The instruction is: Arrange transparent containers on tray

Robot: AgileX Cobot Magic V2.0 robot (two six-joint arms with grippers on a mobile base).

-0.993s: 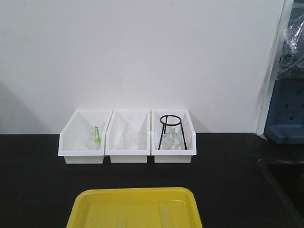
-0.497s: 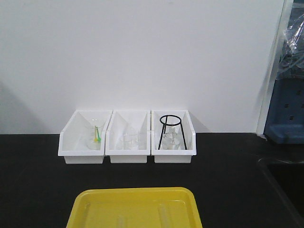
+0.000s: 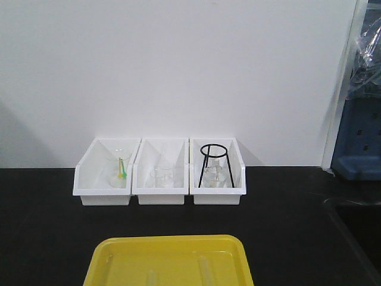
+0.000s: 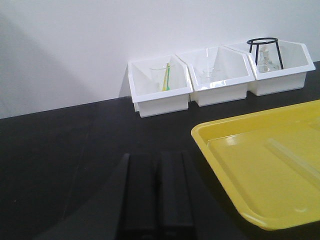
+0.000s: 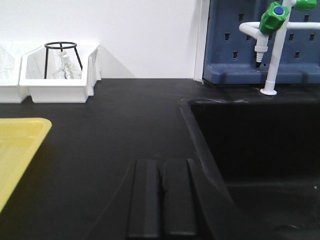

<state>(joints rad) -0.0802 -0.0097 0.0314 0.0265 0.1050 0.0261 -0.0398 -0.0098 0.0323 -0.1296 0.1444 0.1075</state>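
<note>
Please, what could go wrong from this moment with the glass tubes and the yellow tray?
1. The two clear glass test tubes lie loose in the shallow yellow plastic tray. Being round, they may roll if the tray is bumped.
2. They are faint against the yellow, so a grasp by the shut left gripper or right gripper might miss or knock them.
3. The deep black sink opens close to the right gripper.

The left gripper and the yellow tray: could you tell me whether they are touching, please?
Apart. The left wrist view shows bare black counter between the shut left gripper and the yellow tray.
</note>
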